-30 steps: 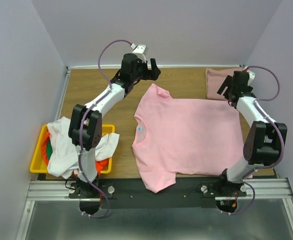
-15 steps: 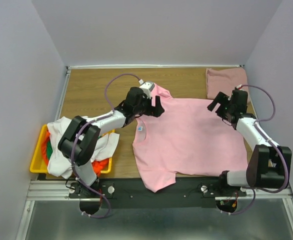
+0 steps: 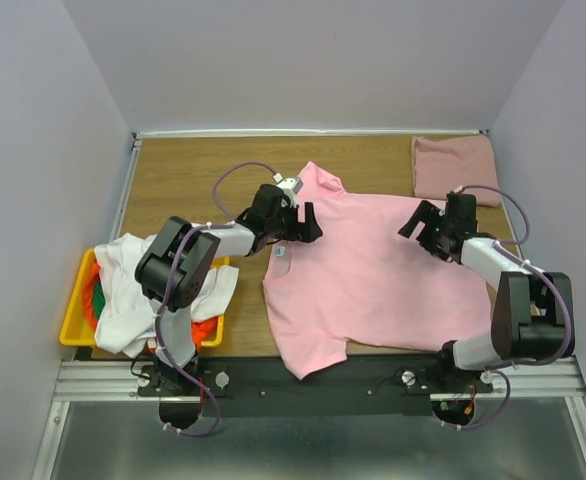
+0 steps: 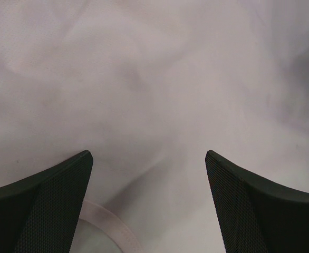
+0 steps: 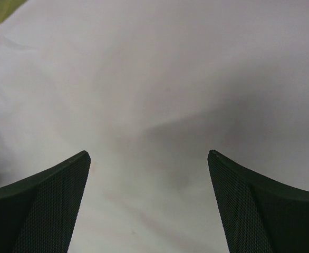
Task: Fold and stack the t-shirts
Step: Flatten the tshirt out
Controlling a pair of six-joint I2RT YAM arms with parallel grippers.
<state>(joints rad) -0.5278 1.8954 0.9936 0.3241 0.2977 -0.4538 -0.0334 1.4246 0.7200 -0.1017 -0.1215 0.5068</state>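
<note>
Both arms have swung in from the far edge and down onto the bright pink cotton t-shirt (image 3: 373,285), which lies spread flat mid-table with its collar toward 9 o'clock. Your left gripper (image 3: 301,222) sits low over the fabric by the collar and your right gripper (image 3: 419,222) over the shirt's 1 o'clock edge. Both have their fingers spread wide and grasp nothing. A folded dusty rose-pink tee (image 3: 455,168) rests at 1 o'clock on the wooden table (image 3: 183,175). At 8 o'clock, a white tee (image 3: 133,290) drapes over the yellow plastic bin (image 3: 73,325).
</note>
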